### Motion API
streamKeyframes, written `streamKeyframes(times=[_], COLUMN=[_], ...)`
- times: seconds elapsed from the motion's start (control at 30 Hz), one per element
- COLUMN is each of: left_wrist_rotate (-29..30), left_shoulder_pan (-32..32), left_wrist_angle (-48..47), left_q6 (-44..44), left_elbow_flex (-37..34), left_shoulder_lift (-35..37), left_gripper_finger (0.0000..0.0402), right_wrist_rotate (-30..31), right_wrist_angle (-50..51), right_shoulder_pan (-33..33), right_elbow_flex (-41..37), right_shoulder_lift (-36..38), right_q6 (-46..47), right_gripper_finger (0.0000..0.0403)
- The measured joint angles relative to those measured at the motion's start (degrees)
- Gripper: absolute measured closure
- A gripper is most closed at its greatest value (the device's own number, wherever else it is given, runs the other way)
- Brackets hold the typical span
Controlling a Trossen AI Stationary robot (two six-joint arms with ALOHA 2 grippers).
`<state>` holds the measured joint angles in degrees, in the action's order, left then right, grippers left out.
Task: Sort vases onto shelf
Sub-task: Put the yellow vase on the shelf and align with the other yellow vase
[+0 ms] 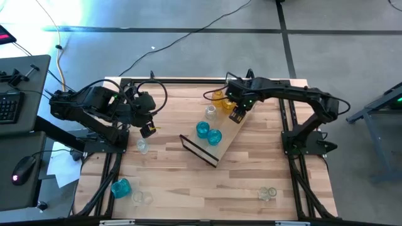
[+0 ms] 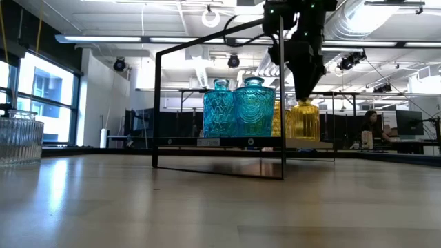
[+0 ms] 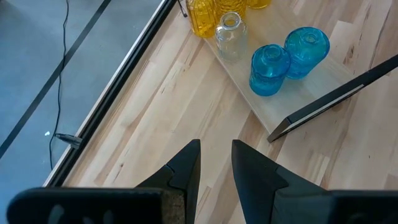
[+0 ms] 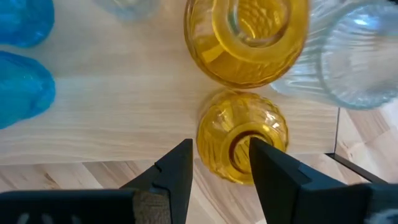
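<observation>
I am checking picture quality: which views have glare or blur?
Low view: bright ceiling lights and windows backlight the teal vases; the tabletop reflects them. High view: pale glare on the floor at left. Right wrist view: the fingers look soft, the amber vase sharper.
</observation>
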<state>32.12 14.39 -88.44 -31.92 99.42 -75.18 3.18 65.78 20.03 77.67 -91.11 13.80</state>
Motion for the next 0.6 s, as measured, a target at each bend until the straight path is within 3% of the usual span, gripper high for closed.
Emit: streamKeyframes(times=[0.6], left_wrist_rotate=[0.1], left_shoulder_pan=[0.0], left_wrist_angle=[0.0], left_q6=[0.0], left_elbow_flex=[0.0], left_shoulder_lift=[0.0], left_gripper_finger=[0.0321], right_wrist_rotate=[-1.7], right_wrist_angle=[-0.5], right_shoulder_pan=[-2.3], right_elbow_flex=[1.4], right_shoulder_lift=[4.1], right_q6=[5.7], right_gripper_finger=[0.0263])
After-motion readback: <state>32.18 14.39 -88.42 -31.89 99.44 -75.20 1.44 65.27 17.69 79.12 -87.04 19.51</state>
